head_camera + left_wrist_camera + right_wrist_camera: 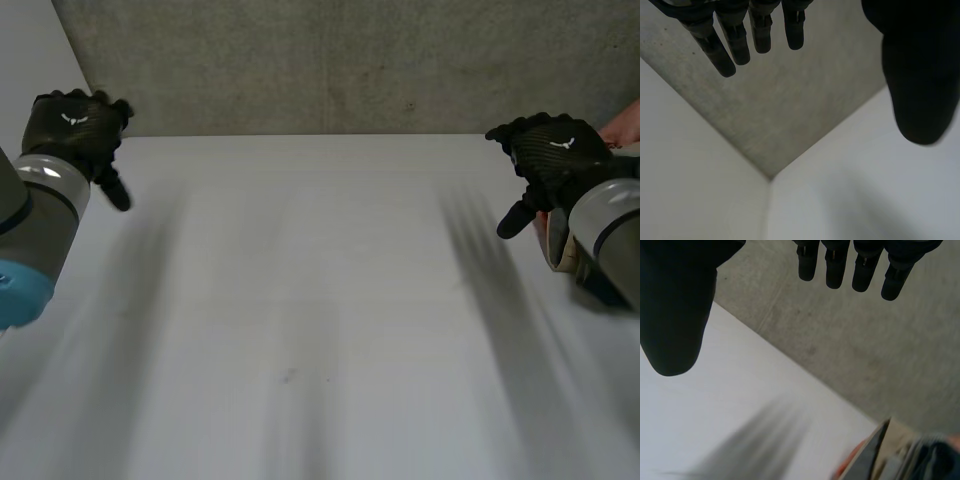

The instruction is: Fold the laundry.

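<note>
— White surface (320, 300) in the head view, with a grey concrete floor beyond. Position of the hands?
— The left hand (75, 125) is held above the far left corner, on the left arm (40, 215). The right hand (550, 155) is held above the far right side, on the right arm (610, 230). The two are well apart.
— Location of the laundry?
— A tan box held by a person sits at the surface's right edge, partly hidden by the right arm. Whether it holds cloth cannot be told from this view.
— Left wrist view?
— The left hand's fingers (740, 42) are straight and slightly spread, and the thumb (920, 75) stands well clear of them. The hand is released and empty. Beyond the fingertips the floor meets the surface at a corner.
— Right wrist view?
— Same finding. The fingers (862, 270) are straight and the thumb (675, 315) is apart from them, grasping nothing. At the surface's edge is a dark-sided tan box, held by a person. Blue-grey cloth (935, 460) lies in it, well apart from the hand.
</note>
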Robot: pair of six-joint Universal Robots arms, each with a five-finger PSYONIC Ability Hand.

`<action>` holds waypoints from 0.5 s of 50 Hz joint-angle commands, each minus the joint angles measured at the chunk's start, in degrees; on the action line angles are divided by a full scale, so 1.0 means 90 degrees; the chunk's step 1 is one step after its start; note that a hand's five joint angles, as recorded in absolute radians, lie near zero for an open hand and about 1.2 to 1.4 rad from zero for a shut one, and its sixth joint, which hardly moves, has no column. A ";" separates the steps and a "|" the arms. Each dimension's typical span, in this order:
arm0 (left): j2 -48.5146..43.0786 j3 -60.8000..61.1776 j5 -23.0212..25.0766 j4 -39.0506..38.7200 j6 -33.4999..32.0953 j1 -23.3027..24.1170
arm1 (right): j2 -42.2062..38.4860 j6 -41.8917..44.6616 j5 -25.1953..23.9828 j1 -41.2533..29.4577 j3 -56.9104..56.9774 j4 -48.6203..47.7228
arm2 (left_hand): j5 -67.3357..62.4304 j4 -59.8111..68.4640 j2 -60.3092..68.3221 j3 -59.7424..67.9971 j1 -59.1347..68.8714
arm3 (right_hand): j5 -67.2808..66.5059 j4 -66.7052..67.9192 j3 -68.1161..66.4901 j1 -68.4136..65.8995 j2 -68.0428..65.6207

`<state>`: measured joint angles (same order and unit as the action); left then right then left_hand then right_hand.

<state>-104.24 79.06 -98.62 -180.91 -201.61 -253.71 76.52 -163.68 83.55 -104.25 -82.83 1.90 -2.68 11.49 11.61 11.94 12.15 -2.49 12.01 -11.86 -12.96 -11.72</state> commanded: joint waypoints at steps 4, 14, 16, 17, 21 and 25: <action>0.0948 0.0424 0.0156 0.1615 0.2313 0.0329 | -0.0152 -0.0847 0.0140 -0.0301 0.0747 0.1753 | 0.0298 -0.0166 -0.0179 -0.0215 -0.0239 | 0.0276 -0.0223 0.0206 0.0328 0.0191; 0.1289 0.0971 0.0773 0.1088 0.1991 0.0260 | 0.0170 -0.0671 0.0004 -0.0341 0.0161 0.0580 | 0.0298 -0.0166 -0.0179 -0.0215 -0.0239 | 0.0276 -0.0223 0.0206 0.0328 0.0191; 0.1367 0.0981 0.0734 0.0991 0.1962 0.0299 | 0.0209 -0.0671 -0.0064 -0.0350 0.0151 0.0551 | 0.0298 -0.0166 -0.0179 -0.0215 -0.0239 | 0.0276 -0.0223 0.0206 0.0328 0.0191; 0.1406 0.1001 0.0704 0.0971 0.1961 0.0367 | 0.0209 -0.0671 -0.0084 -0.0370 0.0190 0.0560 | 0.0298 -0.0166 -0.0179 -0.0215 -0.0239 | 0.0276 -0.0223 0.0206 0.0328 0.0191; 0.1436 0.0991 0.0675 0.0961 0.1981 0.0523 | 0.0190 -0.0652 -0.0084 -0.0399 0.0258 0.0648 | 0.0298 -0.0166 -0.0179 -0.0215 -0.0239 | 0.0276 -0.0223 0.0206 0.0328 0.0191; 0.1455 0.0952 0.0655 0.0951 0.1971 0.0563 | 0.0209 -0.0642 -0.0045 -0.0448 0.0268 0.0697 | 0.0298 -0.0166 -0.0179 -0.0215 -0.0239 | 0.0276 -0.0223 0.0206 0.0328 0.0191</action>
<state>-91.43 88.10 -92.17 -172.31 -183.98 -249.69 78.37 -169.57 82.82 -107.80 -80.94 7.10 -2.58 11.49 11.61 11.94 12.15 -2.49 12.01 -11.86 -12.96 -11.72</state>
